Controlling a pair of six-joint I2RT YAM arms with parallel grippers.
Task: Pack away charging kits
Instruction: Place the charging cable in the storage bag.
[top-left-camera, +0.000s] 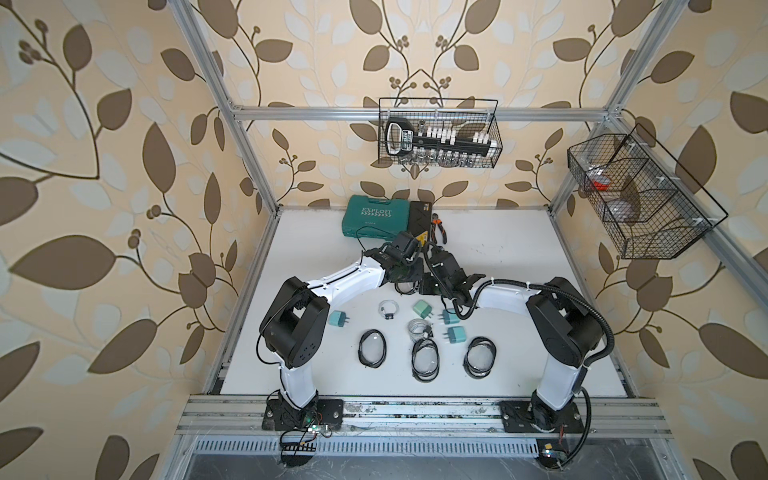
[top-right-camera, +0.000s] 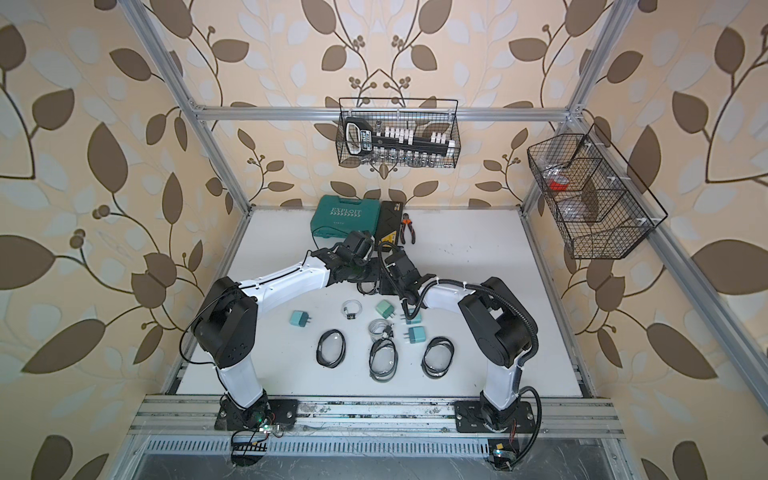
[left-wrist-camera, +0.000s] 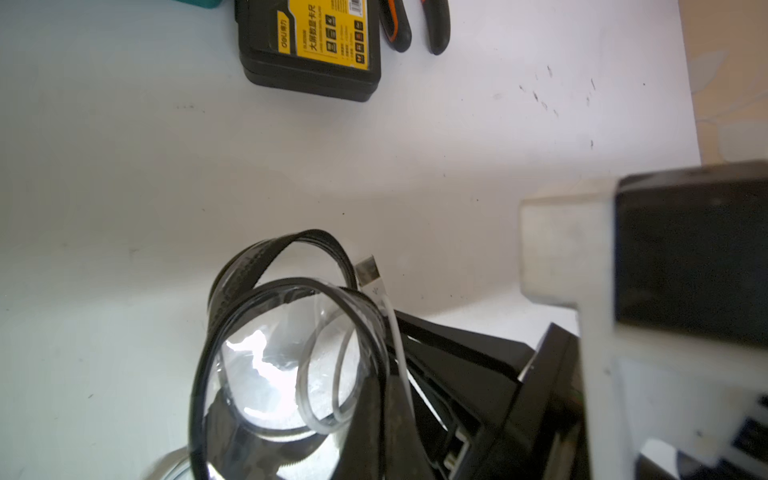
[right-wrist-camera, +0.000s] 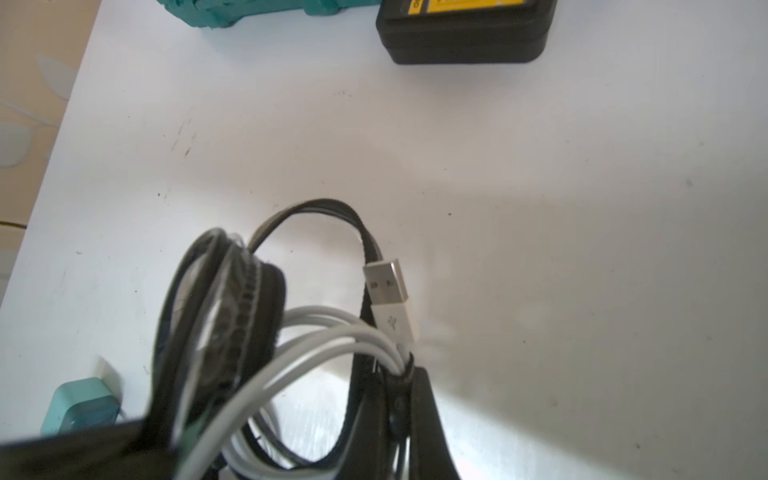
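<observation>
My two grippers meet over the middle of the table, holding one charging kit between them. The left gripper (left-wrist-camera: 386, 403) is shut on the black rim of a clear oval pouch (left-wrist-camera: 266, 374). The right gripper (right-wrist-camera: 399, 386) is shut on a coiled white cable (right-wrist-camera: 332, 332) at its black tie, with the USB plug (right-wrist-camera: 386, 286) sticking out past the pouch's open rim. Nearer the front lie several teal adapters (top-left-camera: 338, 319) (top-left-camera: 455, 333), two coiled cables (top-left-camera: 388, 309) (top-left-camera: 417, 326) and three flat pouches (top-left-camera: 372, 348) (top-left-camera: 424, 358) (top-left-camera: 481, 356).
A teal EXPLOIT case (top-left-camera: 370, 222), a black case with a yellow label (top-left-camera: 422, 224) and orange-handled pliers (top-left-camera: 436, 226) lie at the back. A wire basket (top-left-camera: 440, 133) hangs on the back rail and another basket (top-left-camera: 636, 195) on the right post.
</observation>
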